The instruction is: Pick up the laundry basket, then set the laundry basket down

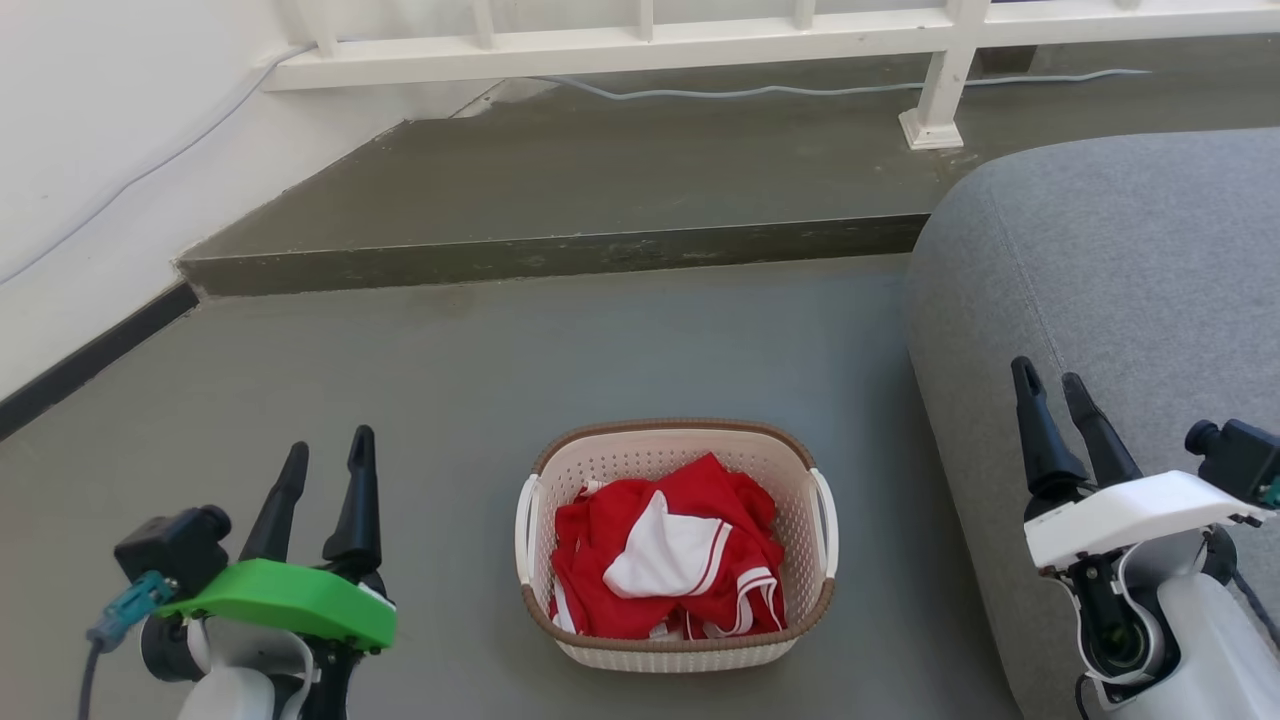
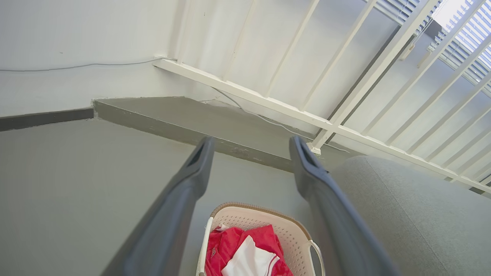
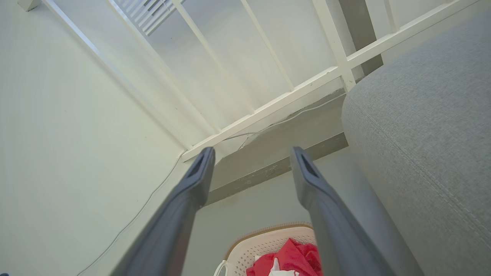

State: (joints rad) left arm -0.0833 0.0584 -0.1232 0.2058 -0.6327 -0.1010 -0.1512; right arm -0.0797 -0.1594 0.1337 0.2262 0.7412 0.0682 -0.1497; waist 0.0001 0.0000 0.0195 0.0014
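Laundry basket (image 1: pixel 672 652) untouched; left pincer (image 1: pixel 328 450) and right pincer (image 1: pixel 1050 378) were held open either side of it; handles (image 1: pixel 524 528) were best gripped level.

Home interior: grey sofa (image 1: pixel 1120 260), white railing (image 1: pixel 620 45), laundry basket (image 1: pixel 676 545).

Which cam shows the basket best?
Head view: whole basket, both handles, clothes inside. Left wrist: about half of it, cut by the bottom edge. Right wrist: a small part at the bottom edge.
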